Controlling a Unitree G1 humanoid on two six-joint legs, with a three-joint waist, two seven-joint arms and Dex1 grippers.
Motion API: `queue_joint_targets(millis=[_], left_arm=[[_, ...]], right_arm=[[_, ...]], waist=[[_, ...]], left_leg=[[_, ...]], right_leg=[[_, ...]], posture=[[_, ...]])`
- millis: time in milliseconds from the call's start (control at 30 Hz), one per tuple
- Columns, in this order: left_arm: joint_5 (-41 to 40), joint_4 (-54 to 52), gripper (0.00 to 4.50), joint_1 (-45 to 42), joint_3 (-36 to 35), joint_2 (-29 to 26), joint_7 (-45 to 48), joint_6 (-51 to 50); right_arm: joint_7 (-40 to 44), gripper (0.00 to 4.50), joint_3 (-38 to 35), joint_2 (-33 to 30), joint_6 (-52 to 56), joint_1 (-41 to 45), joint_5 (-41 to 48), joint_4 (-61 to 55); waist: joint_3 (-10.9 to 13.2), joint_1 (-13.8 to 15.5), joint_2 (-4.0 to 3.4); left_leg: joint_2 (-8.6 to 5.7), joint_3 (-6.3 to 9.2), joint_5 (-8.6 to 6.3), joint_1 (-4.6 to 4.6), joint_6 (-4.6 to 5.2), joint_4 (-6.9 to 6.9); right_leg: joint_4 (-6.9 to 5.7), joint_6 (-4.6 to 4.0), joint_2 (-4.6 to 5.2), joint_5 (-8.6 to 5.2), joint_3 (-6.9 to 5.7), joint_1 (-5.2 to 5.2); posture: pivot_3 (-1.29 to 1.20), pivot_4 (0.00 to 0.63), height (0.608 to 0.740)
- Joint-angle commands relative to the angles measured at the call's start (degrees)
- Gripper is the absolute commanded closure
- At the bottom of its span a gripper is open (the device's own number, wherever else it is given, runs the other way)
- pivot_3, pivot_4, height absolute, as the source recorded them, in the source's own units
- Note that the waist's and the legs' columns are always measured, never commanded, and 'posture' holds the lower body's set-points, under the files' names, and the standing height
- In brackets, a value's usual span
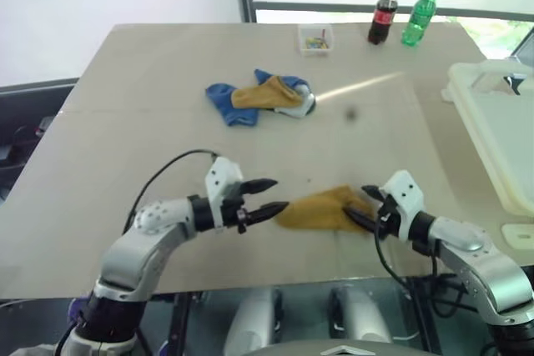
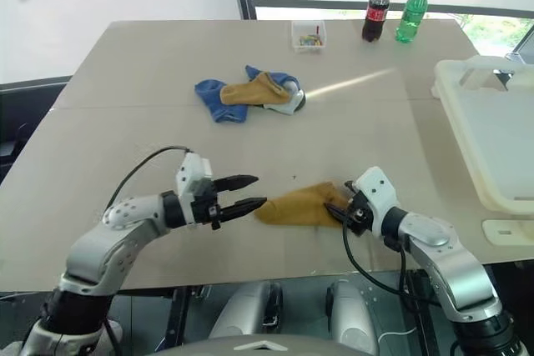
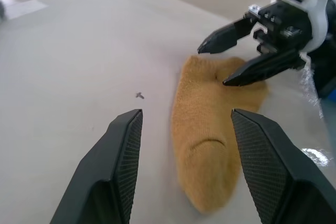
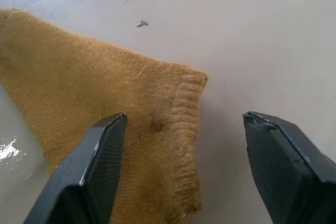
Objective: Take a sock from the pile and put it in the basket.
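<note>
A mustard-yellow sock (image 1: 321, 208) lies flat on the table near its front edge, between my two grippers. My left gripper (image 1: 279, 194) is open at the sock's left end, with nothing between its fingers. My right gripper (image 1: 356, 203) is open too, its fingers (image 4: 105, 150) spread over the cuff end of the sock (image 4: 79, 93) without holding it. In the left wrist view the sock (image 3: 210, 145) stretches away toward the right gripper (image 3: 212, 66). The pile (image 1: 263, 97) of blue, mustard and grey-white socks lies farther back at the table's middle. The white basket (image 1: 501, 135) stands at the right edge.
A small clear box (image 1: 315, 38), a cola bottle (image 1: 384, 14) and a green bottle (image 1: 420, 16) stand along the table's far edge. A dark cable (image 1: 163, 172) loops over my left arm. Bare tabletop separates the lone sock from the pile.
</note>
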State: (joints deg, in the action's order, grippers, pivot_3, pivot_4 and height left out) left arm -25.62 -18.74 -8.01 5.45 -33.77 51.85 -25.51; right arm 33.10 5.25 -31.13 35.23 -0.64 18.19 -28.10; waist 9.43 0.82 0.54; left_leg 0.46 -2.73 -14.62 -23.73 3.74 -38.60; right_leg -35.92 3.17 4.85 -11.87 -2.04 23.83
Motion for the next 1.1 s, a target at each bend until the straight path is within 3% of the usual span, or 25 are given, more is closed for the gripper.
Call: queue_joint_targets(millis=[33,200,333,400,567,667,867,1000,1100], left_arm=[[9.6,5.9,1.70,-2.5,7.3,2.4,-2.8,5.4],[11.0,7.2,1.70,-2.4,7.0,5.1,-5.6,5.6],[5.4,4.7,1.70,-2.0,2.8,7.8,-5.6,5.8],[1.4,3.2,1.70,-1.8,-1.3,9.9,-6.9,5.3],[-2.9,-0.1,1.70,-0.6,-9.1,11.9,-11.9,4.9],[-0.4,-0.9,1.70,0.2,-12.7,12.1,-18.1,5.3],[3.6,-3.6,1.70,1.0,-15.0,12.8,-27.6,4.8],[7.0,-5.6,1.70,1.6,-14.9,12.8,-33.1,2.2],[6.6,-4.8,1.70,-1.2,-14.5,12.9,-34.6,-1.1]], right_arm=[[0.3,1.17,-1.5,-0.6,-1.5,0.7,-0.1,-1.3],[1.2,1.17,-4.3,-1.1,-1.0,1.3,2.6,-3.9],[2.0,1.17,-8.3,0.0,1.2,5.4,8.6,-4.3],[1.9,1.17,-9.0,1.4,2.7,12.2,10.9,-0.7],[-1.1,1.17,-3.2,5.8,-3.1,29.9,2.2,19.3],[-2.4,1.17,1.3,11.3,-14.9,42.4,-5.9,41.8],[-5.7,1.17,1.0,21.2,-33.6,60.1,-12.3,77.7],[-4.4,1.17,0.1,24.0,-41.0,64.3,-13.7,86.7],[3.4,1.17,-0.1,23.8,-45.1,60.9,-11.7,81.1]], waist=[[0.0,0.0,0.00],[0.0,0.0,0.01],[0.0,-0.1,0.01],[0.0,-0.2,0.01],[0.0,-0.9,0.03],[0.0,-1.2,0.02],[0.1,-1.7,0.00],[0.1,-1.4,0.00],[0.1,-1.5,-0.01]], left_leg=[[-0.03,0.00,0.00,0.02,0.00,0.00],[0.02,0.04,0.00,0.01,0.01,0.00],[0.05,0.02,0.00,0.01,0.01,-0.02],[0.07,0.03,0.00,0.00,0.01,-0.06],[0.13,0.05,0.00,0.04,0.01,-0.20],[0.05,0.03,0.01,0.00,0.00,-0.22],[-0.03,-0.01,0.16,-0.08,-0.25,-0.18],[-0.06,0.00,0.16,-0.11,-0.26,0.05],[-0.09,-0.02,0.16,-0.12,-0.26,0.08]], right_leg=[[0.00,0.02,0.00,0.01,0.00,-0.03],[0.00,0.10,-0.01,0.06,-0.01,-0.02],[0.00,0.07,0.00,0.04,0.02,-0.01],[-0.01,0.08,0.01,0.06,0.01,-0.02],[-0.15,0.03,-0.05,0.07,-0.01,-0.03],[-0.19,0.16,-0.04,0.15,-0.02,-0.02],[-0.24,0.18,-0.04,0.16,0.04,0.09],[-0.02,0.18,0.06,0.16,0.02,0.10],[0.01,0.18,0.09,0.16,0.02,0.10]], posture=[[0.00,0.150,0.732],[0.00,0.150,0.732],[0.00,0.150,0.732],[0.00,0.150,0.732],[0.00,0.150,0.732],[0.00,0.150,0.732],[0.00,0.150,0.732],[0.00,0.150,0.732],[0.00,0.150,0.732]])
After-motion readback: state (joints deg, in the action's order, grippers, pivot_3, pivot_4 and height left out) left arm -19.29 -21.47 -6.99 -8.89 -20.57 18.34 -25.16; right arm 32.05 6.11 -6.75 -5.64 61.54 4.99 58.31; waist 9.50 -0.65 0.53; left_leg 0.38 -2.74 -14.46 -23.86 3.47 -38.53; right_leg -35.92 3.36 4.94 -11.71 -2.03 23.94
